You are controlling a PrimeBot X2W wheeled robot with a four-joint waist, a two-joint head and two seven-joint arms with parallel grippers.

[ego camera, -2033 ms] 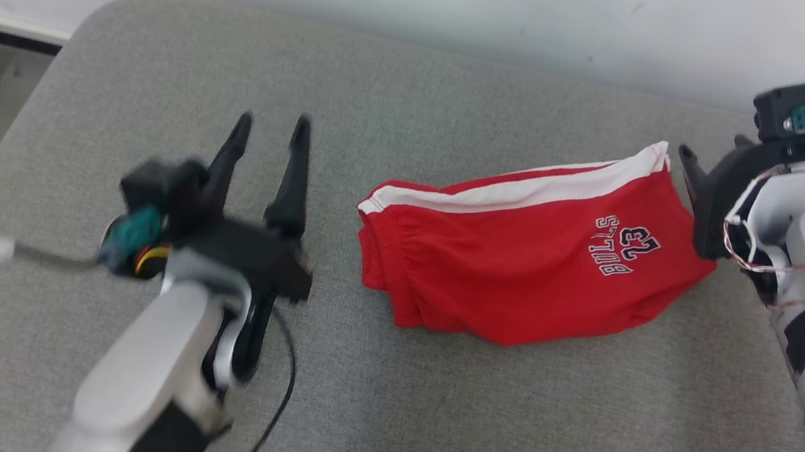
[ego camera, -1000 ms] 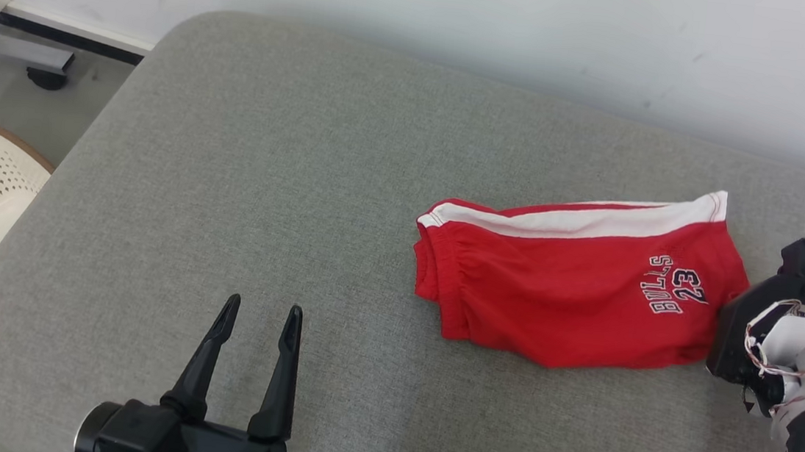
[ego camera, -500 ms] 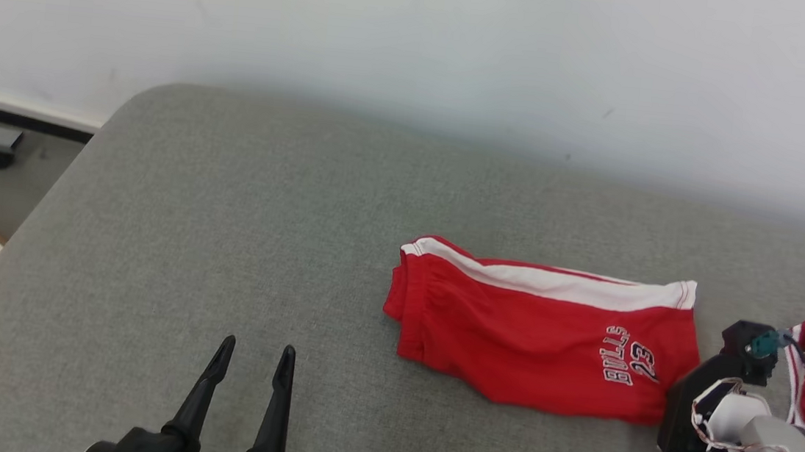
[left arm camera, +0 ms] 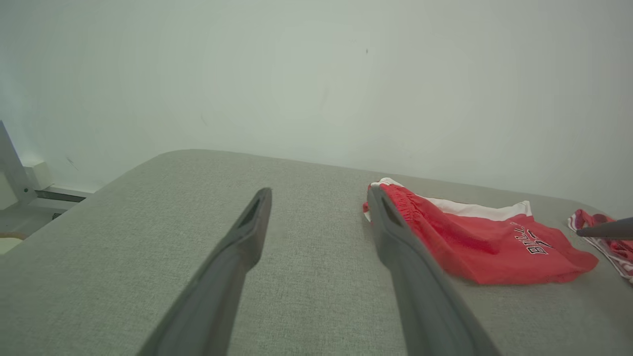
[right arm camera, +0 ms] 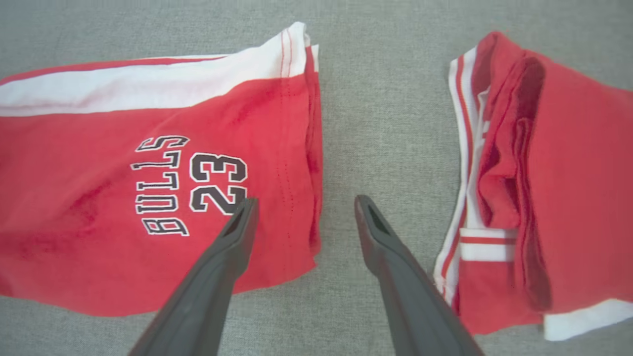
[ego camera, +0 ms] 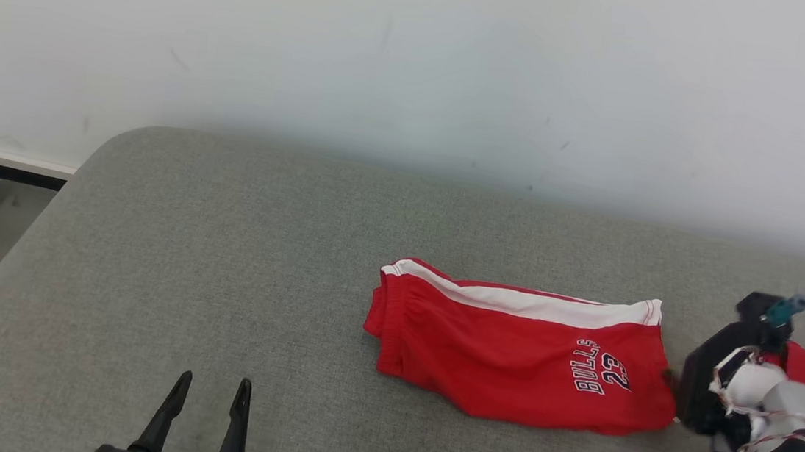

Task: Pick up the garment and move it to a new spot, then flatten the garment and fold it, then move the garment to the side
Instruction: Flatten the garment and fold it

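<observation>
Resting on one grey cushion (ego camera: 224,238), two red garments are being seen: Bulls shorts (right arm camera: 148,188), striped piece (right arm camera: 568,173); left gripper (left arm camera: 320,193), right gripper (right arm camera: 305,201) being held spread.

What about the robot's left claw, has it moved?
Yes. The left gripper has pulled back toward the robot: earlier its tips reached the red shorts at their far edge, now they are level with the near edge.

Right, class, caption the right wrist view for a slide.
Right tool, open, over the edge of folded red Bulls 23 shorts, a second folded red garment beside them on the grey cushion.
</observation>
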